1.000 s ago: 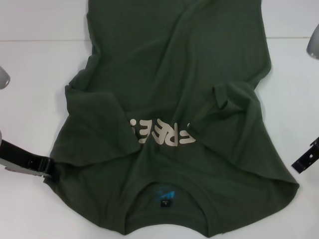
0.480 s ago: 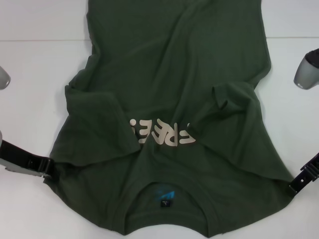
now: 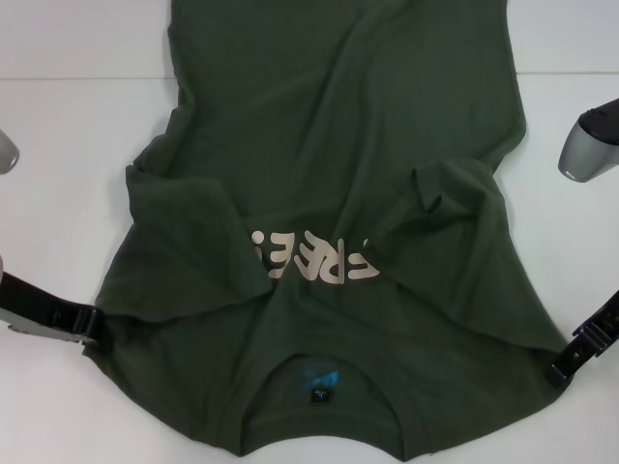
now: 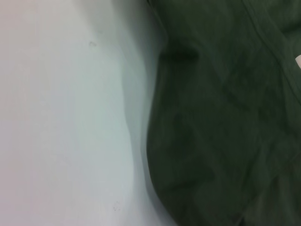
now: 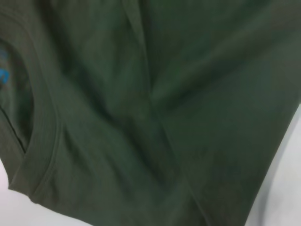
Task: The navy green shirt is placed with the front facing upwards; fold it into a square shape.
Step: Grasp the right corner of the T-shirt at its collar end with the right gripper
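Observation:
The navy green shirt lies front up on the white table, collar toward me and hem at the far side. Its cream lettering reads upside down above the blue-black neck label. Both sleeves are folded in over the chest. My left gripper rests at the shirt's left shoulder edge. My right gripper sits at the right shoulder corner, touching the cloth's edge. The left wrist view shows the shirt's edge beside bare table. The right wrist view is filled with green cloth and the ribbed collar.
Grey arm links stand at the right and at the left border of the head view. A seam in the table surface runs across behind the shirt. White table shows on both sides of the shirt.
My right gripper has come in toward me and leftward, reaching the shirt's right shoulder corner. The right arm's grey link slid further into view. Left gripper and shirt stayed put.

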